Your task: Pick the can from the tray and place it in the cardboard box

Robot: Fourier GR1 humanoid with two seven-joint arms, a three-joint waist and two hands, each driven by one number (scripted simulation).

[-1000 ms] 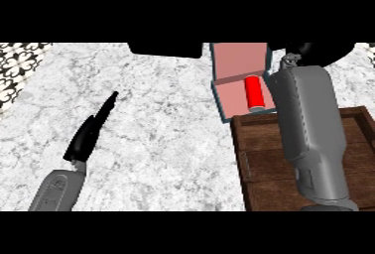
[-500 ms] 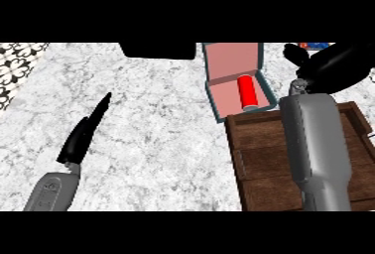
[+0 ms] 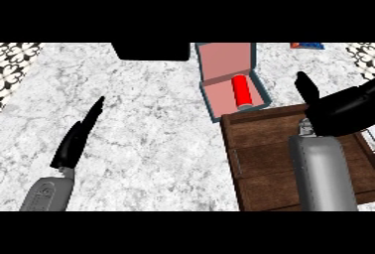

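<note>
Can [image 3: 242,92] lies in cardboard box [image 3: 223,60], 12 o'clock of tray [image 3: 258,161]; placing looks done. Right hand [image 3: 344,111] open, empty; next, pull clear. Left hand [image 3: 77,140] flat, resting at 8 o'clock.

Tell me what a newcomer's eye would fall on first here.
The red can, lying inside the open cardboard box at the upper middle. Next, the dark wooden tray at lower right, with the right hand open over its far edge. The left hand rests at lower left.

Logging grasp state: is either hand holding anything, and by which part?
Nothing is held: the red cylindrical can lies inside the open cardboard box, clear of the right hand and left hand.
</note>
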